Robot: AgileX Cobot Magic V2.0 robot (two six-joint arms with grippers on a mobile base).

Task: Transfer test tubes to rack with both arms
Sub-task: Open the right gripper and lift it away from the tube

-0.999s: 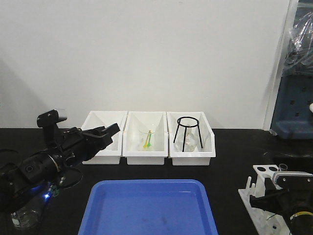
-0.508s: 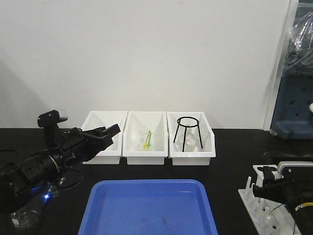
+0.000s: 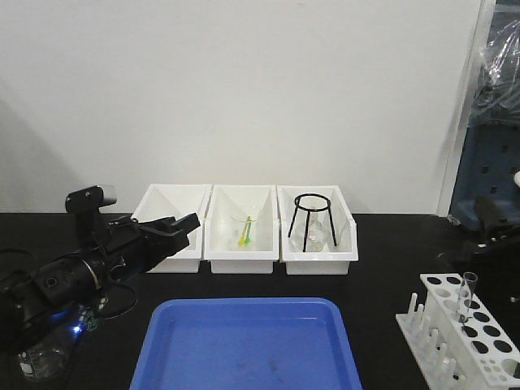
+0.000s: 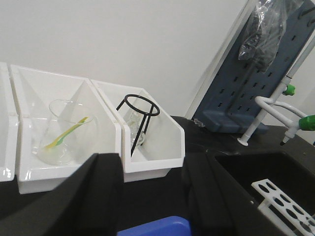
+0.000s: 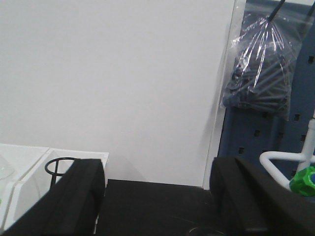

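Observation:
The white rack [image 3: 475,333] stands at the front right, and its corner also shows in the left wrist view [image 4: 288,202]. One clear test tube [image 3: 468,290] stands upright in a back hole of the rack. My left gripper [image 3: 185,223] hovers open in front of the left bin, with nothing between its fingers [image 4: 101,194]. My right gripper [image 5: 157,196] is open and empty, facing the wall. In the front view it is only a dark shape [image 3: 491,214] at the right edge, above and behind the rack.
Three white bins [image 3: 244,262] line the back; the middle one holds a flask with a yellow-green tool [image 3: 244,231], the right one a black tripod ring [image 3: 311,219]. A blue tray [image 3: 252,345] lies front centre. A glass beaker [image 3: 39,359] stands front left. A blue pegboard [image 4: 256,83] is at right.
My right gripper has left the rack and gone up and back to the right. A test tube now stands free in the rack. The left gripper dipped slightly.

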